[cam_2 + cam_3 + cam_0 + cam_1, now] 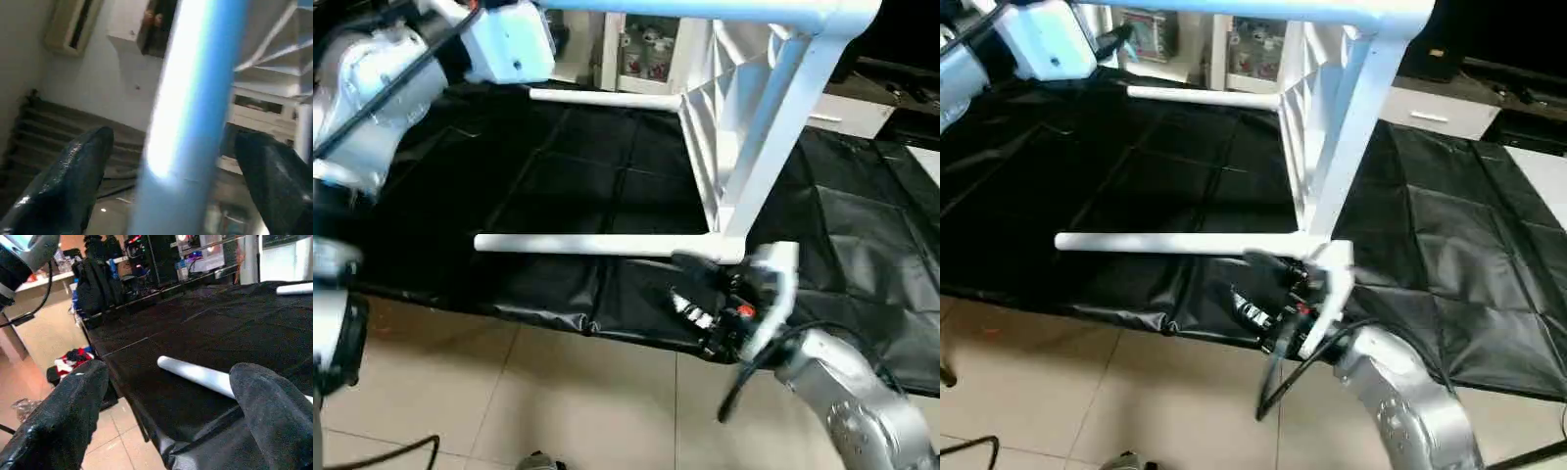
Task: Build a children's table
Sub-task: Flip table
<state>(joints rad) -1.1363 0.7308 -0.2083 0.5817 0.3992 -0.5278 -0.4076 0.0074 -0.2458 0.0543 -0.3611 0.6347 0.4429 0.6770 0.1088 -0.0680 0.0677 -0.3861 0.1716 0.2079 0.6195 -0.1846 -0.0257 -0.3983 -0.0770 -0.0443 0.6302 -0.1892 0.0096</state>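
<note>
The children's table lies on its side on a black mat (558, 166). Its white tabletop (710, 127) stands on edge, with the ribbed underside facing left. Three white legs stick out to the left: an upper leg (705, 12), a near lower leg (587, 245) and a far lower leg (602, 98). My left gripper (173, 139) is open and straddles the upper leg (195, 98), with a gap on each side of it. Low by the near lower leg's socket end, my right gripper (683, 279) is open and holds nothing. That leg (195, 374) lies just beyond its fingertips.
The mat's front edge (538, 313) drops to a beige tiled floor (509, 392). Behind the mat stand a white shelf unit (646, 49) and a low white cabinet (847, 113). A black cable (754, 367) loops off my right forearm.
</note>
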